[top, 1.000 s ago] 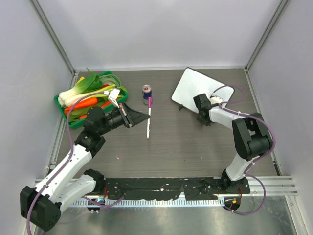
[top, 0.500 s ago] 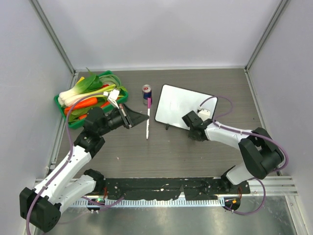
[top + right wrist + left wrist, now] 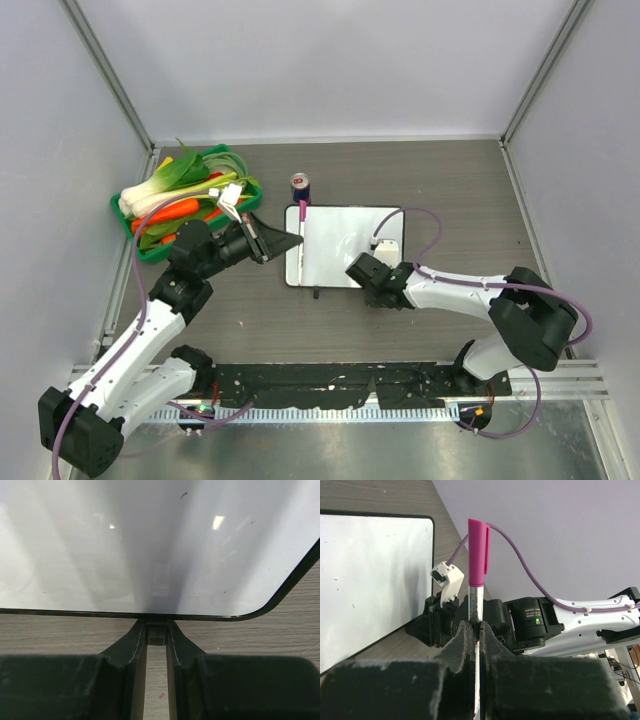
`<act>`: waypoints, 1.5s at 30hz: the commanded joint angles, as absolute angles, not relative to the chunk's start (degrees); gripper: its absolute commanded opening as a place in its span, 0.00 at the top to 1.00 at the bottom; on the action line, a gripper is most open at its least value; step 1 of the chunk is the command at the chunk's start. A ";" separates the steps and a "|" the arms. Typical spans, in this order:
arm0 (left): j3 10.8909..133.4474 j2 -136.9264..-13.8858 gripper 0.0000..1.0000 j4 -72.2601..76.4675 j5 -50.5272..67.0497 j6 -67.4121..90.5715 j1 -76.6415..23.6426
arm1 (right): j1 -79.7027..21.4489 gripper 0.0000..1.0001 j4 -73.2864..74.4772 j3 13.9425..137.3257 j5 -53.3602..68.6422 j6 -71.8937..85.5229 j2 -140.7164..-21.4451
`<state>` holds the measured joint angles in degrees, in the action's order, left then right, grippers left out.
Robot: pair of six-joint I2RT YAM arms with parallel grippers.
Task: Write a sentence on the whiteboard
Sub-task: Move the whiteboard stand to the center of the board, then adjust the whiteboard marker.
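The whiteboard (image 3: 345, 245) lies flat mid-table, a white rectangle with a thin dark rim, also seen in the right wrist view (image 3: 150, 545) and the left wrist view (image 3: 370, 580). Its face is plain white with a few specks; no sentence is written on it. My right gripper (image 3: 374, 278) is at the board's near edge, shut on a small black foot (image 3: 156, 634) under the rim. My left gripper (image 3: 287, 241) is shut on a marker (image 3: 477, 555) with a magenta cap (image 3: 304, 211). The marker reaches over the board's left edge.
A green basket (image 3: 140, 235) with a leek and carrots stands at the back left, close to the left arm. A small can (image 3: 300, 186) stands just behind the board's far left corner. Grey walls close in the table on three sides.
The right gripper has dragged the whiteboard from the back right to the middle and turned it square, so its left edge now lies under the marker. The left arm has stayed put.
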<state>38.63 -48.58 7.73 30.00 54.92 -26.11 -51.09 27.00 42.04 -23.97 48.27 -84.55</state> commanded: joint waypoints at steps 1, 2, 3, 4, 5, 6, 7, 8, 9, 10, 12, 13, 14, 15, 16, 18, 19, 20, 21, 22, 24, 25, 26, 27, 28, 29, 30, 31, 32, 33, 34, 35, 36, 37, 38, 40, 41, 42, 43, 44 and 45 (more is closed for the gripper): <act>40.52 -47.90 1.00 7.12 29.79 53.18 -25.93 | -53.79 0.99 33.40 38.58 -14.59 43.77 -87.45; 40.60 -47.99 1.00 6.95 29.97 53.17 -25.84 | -53.88 0.99 33.57 38.85 -14.68 43.07 -87.54; 40.61 -47.99 1.00 6.86 29.97 53.09 -25.84 | -53.88 0.99 33.66 39.02 -14.59 42.89 -87.54; 40.61 -47.99 1.00 6.77 29.88 53.00 -25.93 | -53.96 0.99 34.01 39.02 -14.59 42.72 -87.54; 40.61 -47.90 1.00 6.68 29.80 52.91 -25.84 | -53.88 0.99 34.10 38.85 -14.50 42.80 -87.63; 40.61 -47.90 1.00 6.51 29.71 52.82 -26.01 | -53.96 0.99 34.19 38.76 -14.50 42.45 -87.63; 40.61 -47.81 1.00 6.33 29.62 52.74 -25.93 | -53.96 1.00 34.28 38.59 -13.98 42.45 -87.54; 40.61 -47.81 1.00 6.24 29.53 52.73 -25.93 | -53.96 0.98 34.36 38.67 -13.63 42.02 -87.37; 40.69 -47.73 1.00 5.98 29.53 52.56 -26.01 | -53.96 0.97 34.54 38.58 -12.93 41.84 -87.10; 40.69 -47.64 1.00 5.80 29.53 52.47 -25.93 | -53.96 0.94 34.63 38.58 -12.48 41.49 -86.84; 40.78 -47.64 1.00 4.93 29.53 51.95 -25.84 | -53.96 0.88 34.45 38.67 -11.25 40.87 -84.65; 40.87 -47.72 1.00 4.31 29.53 51.68 -25.84 | -53.96 0.83 34.28 38.67 -10.38 40.52 -83.86; 40.96 -47.55 1.00 3.70 29.53 51.16 -25.84 | -53.96 0.70 34.36 38.67 -10.20 40.08 -82.11; 41.13 -47.55 1.00 2.91 29.44 50.63 -25.93 | -53.96 0.63 34.28 38.93 -9.67 39.82 -81.05; 41.31 -47.64 1.00 2.29 29.44 50.28 -25.84 | -53.96 0.44 34.36 39.11 -9.32 39.21 -79.12; 41.57 -47.37 1.00 0.97 29.27 49.22 -25.84 | -53.96 0.22 35.50 40.16 -9.23 39.11 -76.22; 41.75 -47.37 1.00 0.36 29.09 48.78 -25.93 | -53.96 0.14 35.77 41.04 -8.88 38.76 -75.16; 42.10 -47.29 1.00 0.18 28.92 48.26 -25.93 | -53.96 0.12 36.64 41.57 -9.05 38.41 -73.58; 42.36 -47.37 1.00 -1.48 28.74 47.82 -25.84 | -53.96 0.09 37.00 42.44 -9.23 38.41 -72.78; 42.71 -47.29 1.00 -2.19 28.65 47.29 -25.93 | -53.96 0.09 37.52 43.06 -9.14 37.71 -71.73; 43.41 -47.55 1.00 -3.51 28.56 46.23 -25.93 | -53.96 0.09 38.75 44.91 -8.71 36.74 -70.85; 43.85 -47.46 1.00 -4.12 28.48 45.80 -25.93 | -53.96 0.09 38.76 46.13 -7.57 35.78 -70.58; 44.12 -47.55 1.00 -4.91 28.56 45.18 -25.84 | -53.96 0.09 38.76 46.66 -6.51 34.99 -69.88; 44.56 -47.64 1.00 -5.79 28.56 44.65 -25.93 | -53.96 0.09 38.50 47.80 -5.89 34.02 -69.53; 45.00 -47.81 1.00 -6.67 28.56 44.21 -25.93 | -53.96 0.09 38.41 48.51 -5.28 33.40 -68.65; 45.35 -47.73 1.00 -7.29 28.65 43.77 -25.93 | -53.96 0.09 37.89 49.65 -5.19 32.01 -68.12; 45.70 -47.72 1.00 -7.90 28.74 43.60 -25.93 | -53.96 0.09 37.71 51.14 -5.10 31.38 -67.42; 45.88 -47.64 1.00 -8.00 28.83 43.68 -25.84 | -53.88 0.09 37.44 51.94 -5.36 29.98 -67.15; 45.97 -47.55 1.00 -8.00 29.00 43.68 -25.93 | -53.88 0.09 37.35 53.86 -5.88 29.27 -67.06; 46.05 -47.37 1.00 -7.56 29.26 43.94 -25.93 | -53.53 0.09 37.27 54.92 -5.80 27.79 -67.06; 46.14 -47.20 1.00 -7.30 29.44 44.12 -25.84 | -53.18 0.09 37.00 56.41 -5.10 27.08 -67.06; 46.32 -47.20 1.00 -7.12 29.53 44.30 -25.93 | -52.04 0.09 36.31 57.30 -4.31 25.85 -67.06; 46.58 -47.20 1.00 -7.12 29.71 44.38 -25.93 | -51.16 0.09 35.43 58.44 -1.26 25.23 -67.23; 46.76 -47.28 1.00 -7.12 29.88 44.38 -25.84 | -49.24 0.09 33.85 58.88 1.81 24.70 -67.06; 47.02 -47.29 1.00 -7.29 30.14 44.21 -25.93 | -46.87 0.09 32.53 59.23 6.81 24.61 -66.89; 47.37 -47.46 1.00 -7.56 30.67 43.77 -25.93 | -41.87 0.09 27.53 58.54 15.67 25.48 -66.27; 47.55 -47.72 1.00 -7.82 31.02 43.60 -25.93 | -40.44 0.09 23.16 58.10 18.52 26.79 -65.92; 47.72 -47.90 1.00 -8.08 31.03 43.33 -25.84 | -38.17 0.07 20.94 57.05 24.29 27.33 -65.66; 47.81 -47.90 1.00 -8.17 31.03 43.42 -25.93 | -37.45 0.05 16.22 56.52 26.69 28.55 -65.74; 47.81 -48.16 1.00 -7.91 31.11 43.68 -25.93 | -36.22 0.05 14.17 56.25 31.33 29.26 -66.26; 47.64 -48.25 1.00 -6.69 31.72 44.20 -25.84 | -35.86 0.05 11.71 56.25 34.77 29.35 -67.40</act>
<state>45.21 -48.25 -8.05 29.39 44.51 -26.11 -38.37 26.15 56.40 15.57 27.75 -67.61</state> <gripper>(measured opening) 0.026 0.946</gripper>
